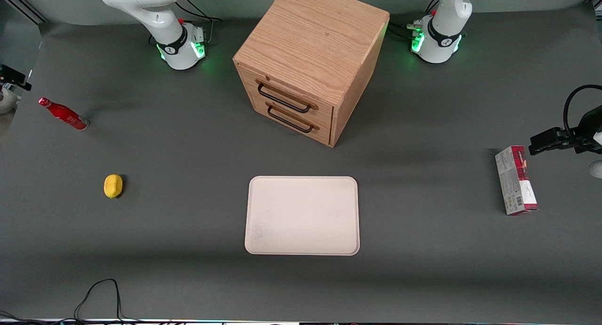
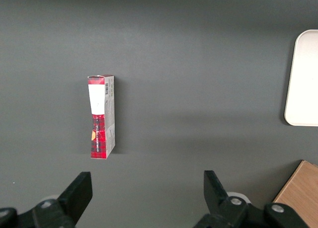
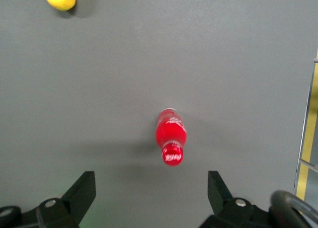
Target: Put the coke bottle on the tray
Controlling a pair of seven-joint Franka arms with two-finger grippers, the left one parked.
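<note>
The coke bottle (image 1: 63, 114) is slim and all red, and stands upright on the grey table toward the working arm's end. The wrist view looks down on the bottle (image 3: 171, 133) and its red cap. My gripper (image 3: 150, 181) hangs above the table beside the bottle, open wide, with nothing between its black fingers (image 3: 82, 188). The bottle lies well below the gap between them. The pale cream tray (image 1: 302, 215) lies flat and bare at the table's middle, near the front camera, well away from the bottle.
A wooden cabinet (image 1: 310, 61) with two drawers stands farther from the camera than the tray. A yellow lemon (image 1: 113, 186) lies nearer the camera than the bottle. A red-and-grey carton (image 1: 516, 180) lies toward the parked arm's end. A black cable (image 1: 99, 292) loops at the front edge.
</note>
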